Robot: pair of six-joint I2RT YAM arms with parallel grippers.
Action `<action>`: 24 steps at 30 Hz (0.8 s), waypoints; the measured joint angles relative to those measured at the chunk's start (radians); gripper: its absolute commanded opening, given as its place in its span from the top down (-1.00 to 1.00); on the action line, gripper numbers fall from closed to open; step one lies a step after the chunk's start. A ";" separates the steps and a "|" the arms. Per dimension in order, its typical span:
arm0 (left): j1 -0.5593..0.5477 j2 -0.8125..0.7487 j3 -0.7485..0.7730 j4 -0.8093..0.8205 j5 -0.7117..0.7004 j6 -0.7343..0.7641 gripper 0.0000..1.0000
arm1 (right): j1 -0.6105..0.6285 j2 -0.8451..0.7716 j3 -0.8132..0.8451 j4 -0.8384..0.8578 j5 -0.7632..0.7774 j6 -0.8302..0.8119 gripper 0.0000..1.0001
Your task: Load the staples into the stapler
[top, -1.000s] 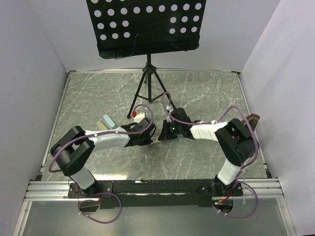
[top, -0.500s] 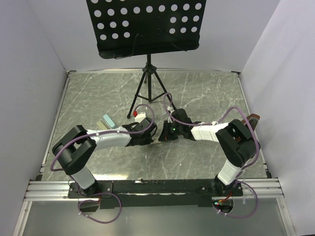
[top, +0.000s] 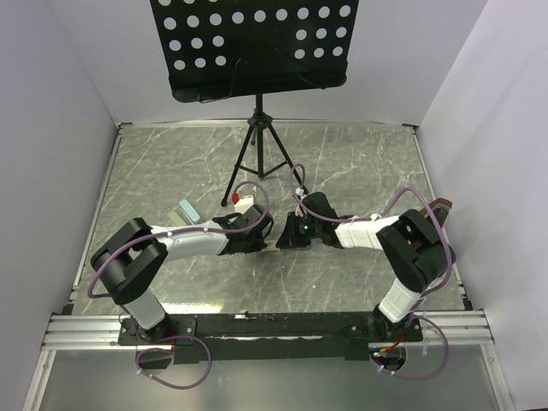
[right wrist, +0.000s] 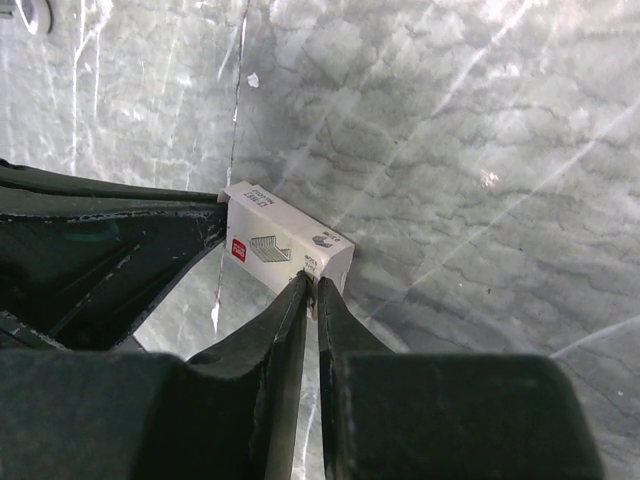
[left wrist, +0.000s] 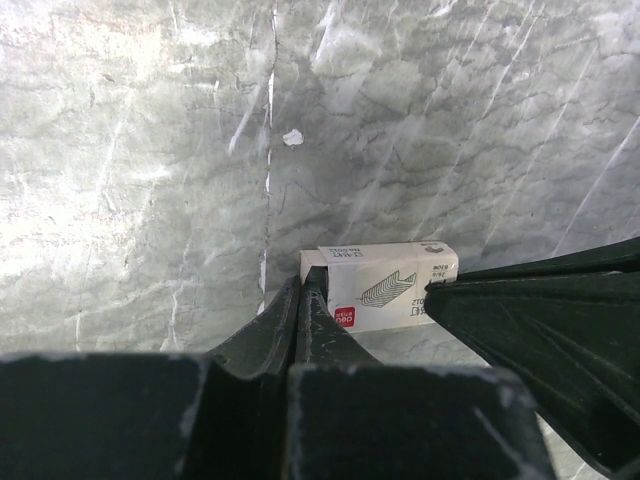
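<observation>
Two wrist views only: printed staple box (left wrist: pixel 385 285).

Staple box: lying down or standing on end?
Lying down, not on end: the small white cardboard staple box is held lengthwise between the two grippers just above the grey marbled table in both wrist views.

A robotics lab test cell is indicated: a grey marble-patterned counter (top: pixel 360 163) is enclosed by plain white panels (top: pixel 51 128). The cabled left arm (top: pixel 184 240) and right arm (top: pixel 368 233) are bolted to an aluminium rail (top: pixel 77 330) at its near edge. A black perforated stand (top: pixel 257 43) on a tripod (top: pixel 257 154) is set at the far side.
</observation>
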 measured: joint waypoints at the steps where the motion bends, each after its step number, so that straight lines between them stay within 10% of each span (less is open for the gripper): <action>1: 0.000 0.000 0.000 0.000 0.001 0.000 0.98 | -0.004 0.000 -0.006 0.008 -0.007 0.008 0.77; 24: -0.007 0.001 0.000 -0.001 0.000 -0.003 0.98 | -0.082 -0.016 -0.070 0.060 -0.116 0.049 1.00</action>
